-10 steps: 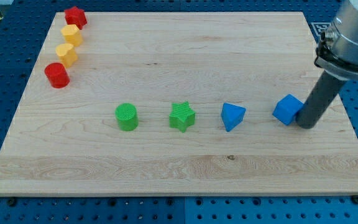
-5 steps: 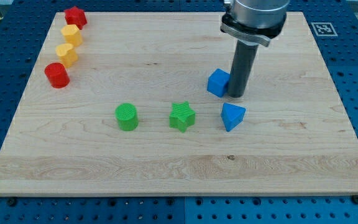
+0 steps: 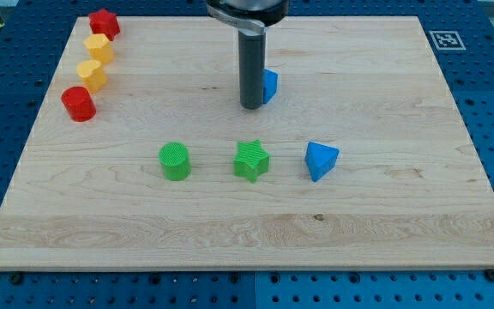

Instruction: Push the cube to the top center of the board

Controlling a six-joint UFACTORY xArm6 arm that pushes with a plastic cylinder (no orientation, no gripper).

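Note:
The blue cube [image 3: 269,86] sits on the wooden board [image 3: 384,215], a little right of centre in the upper half, mostly hidden behind my rod. My tip [image 3: 250,106] rests on the board just left of and slightly below the cube, touching or nearly touching its left side. The rod rises from there out of the view's top.
A green cylinder [image 3: 175,160], a green star [image 3: 251,160] and a blue triangular block [image 3: 320,160] stand in a row below my tip. At the upper left stand a red block [image 3: 104,22], two yellow blocks [image 3: 99,48] [image 3: 92,75] and a red cylinder [image 3: 79,103].
The blue cube has moved from the board's right side up and left toward the upper centre. My rod moved with it and now stands on its left instead of its right.

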